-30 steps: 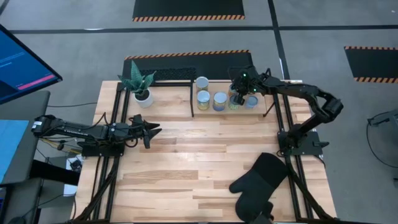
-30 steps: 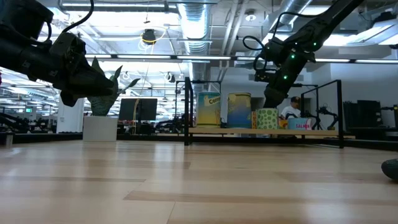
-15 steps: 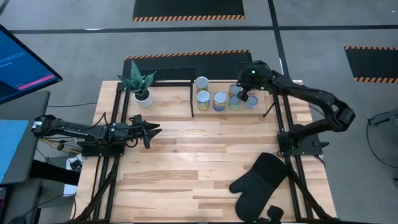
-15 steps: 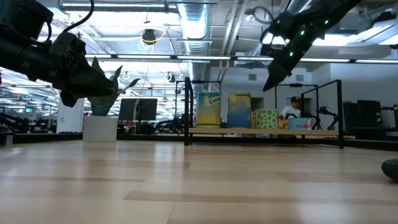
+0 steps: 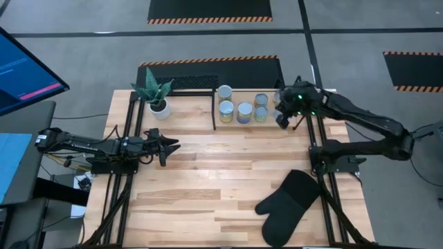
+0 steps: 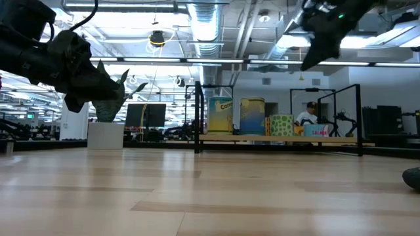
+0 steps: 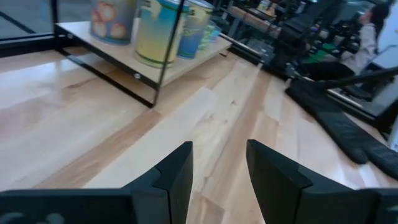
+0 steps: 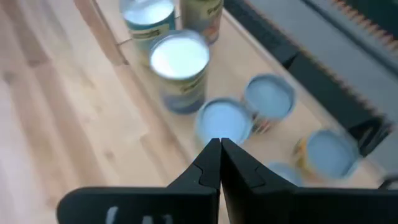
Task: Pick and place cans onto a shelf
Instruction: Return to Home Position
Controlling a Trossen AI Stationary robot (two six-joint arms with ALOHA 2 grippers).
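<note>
Cans [image 8: 180, 59] blurred in right wrist view; right arm [image 5: 325, 105] covers rightmost ones from above; mitt [image 6: 413, 176] cut off.

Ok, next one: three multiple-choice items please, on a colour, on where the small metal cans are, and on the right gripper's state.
1. What colour is the padded oven mitt?
A. white
B. red
C. black
2. Where do the small round-topped metal cans stand?
A. on the low black-barred shelf with a light wood base
B. on the mitt
C. nowhere in view
3. How is the right gripper?
A. shut on a can
B. shut, empty
C. wide open
Key: 1 C, it shows black in the high view; 2 A, they line the wood base; 3 B, its fingers meet with nothing between.
</note>
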